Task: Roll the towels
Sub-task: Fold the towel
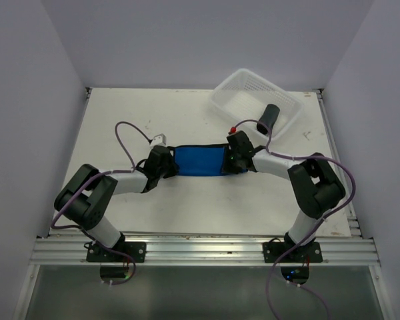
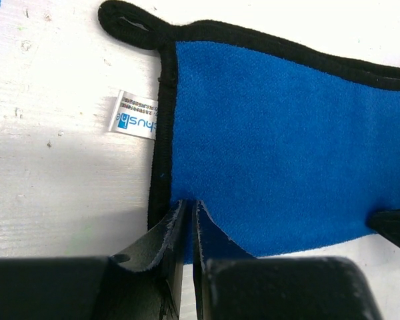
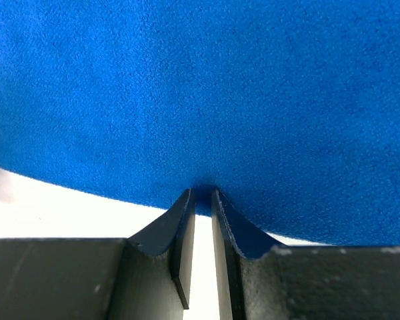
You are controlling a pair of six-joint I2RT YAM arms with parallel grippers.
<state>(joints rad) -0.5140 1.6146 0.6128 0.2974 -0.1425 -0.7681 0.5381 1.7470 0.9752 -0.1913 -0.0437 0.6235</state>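
As arms lean inward, left gripper pinches the blue towel and right gripper opens at its near edge.

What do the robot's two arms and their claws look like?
The left arm and the right arm each have white links between bulky black joints. A thin purple cable loops along each. The left claw and the right claw have two flat black fingers each, scuffed at the edges.

The left arm and the right arm each have bulky matt black joints linked by pale grey tubes, a thin purple cable looping alongside, a black base plate with bolts, and flat black fingers with scuffed edges.
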